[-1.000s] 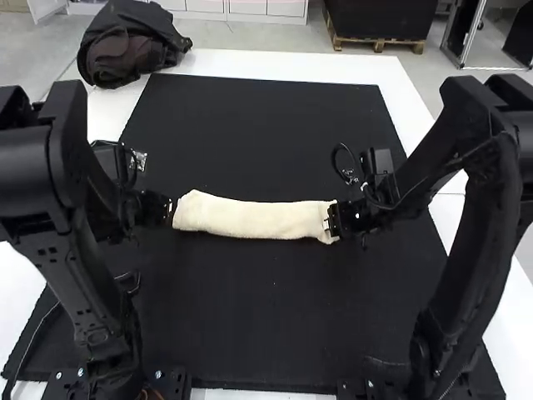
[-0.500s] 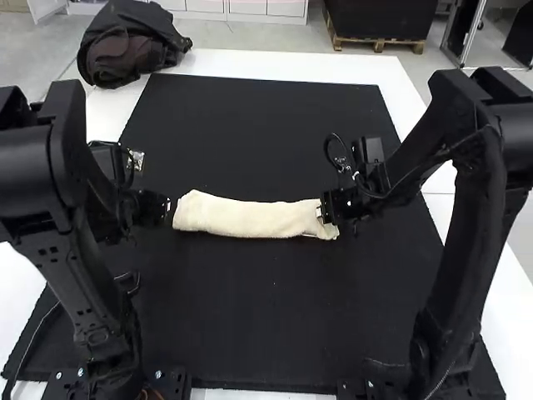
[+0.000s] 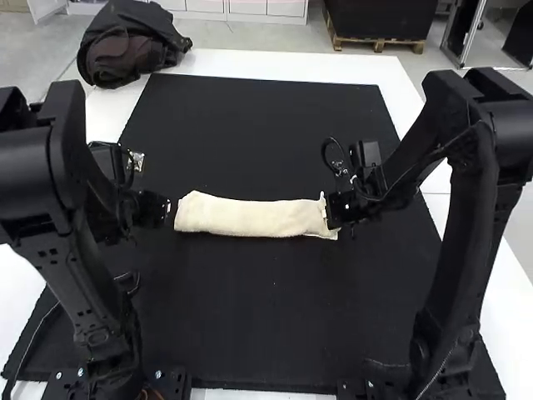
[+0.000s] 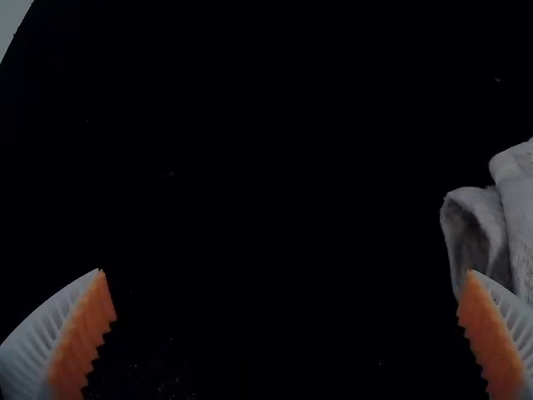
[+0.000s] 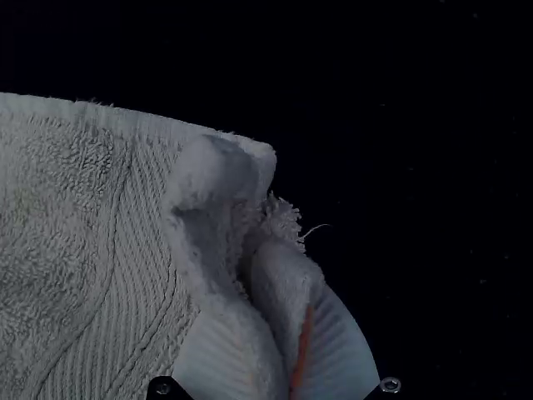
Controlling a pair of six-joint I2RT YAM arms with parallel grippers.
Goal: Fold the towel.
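Since the frame a second ago, the right gripper (image 3: 328,212) has been moved slightly forward and inward, and the towel's (image 3: 250,218) end there has been tugged into a small raised peak. That end is pinched and bunched between the right gripper's fingers, while the left gripper is held wide open (image 3: 170,207) just beside the other end, with nothing grasped. The towel is laid in a narrow folded strip across the black mat (image 3: 275,308), between the two grippers.
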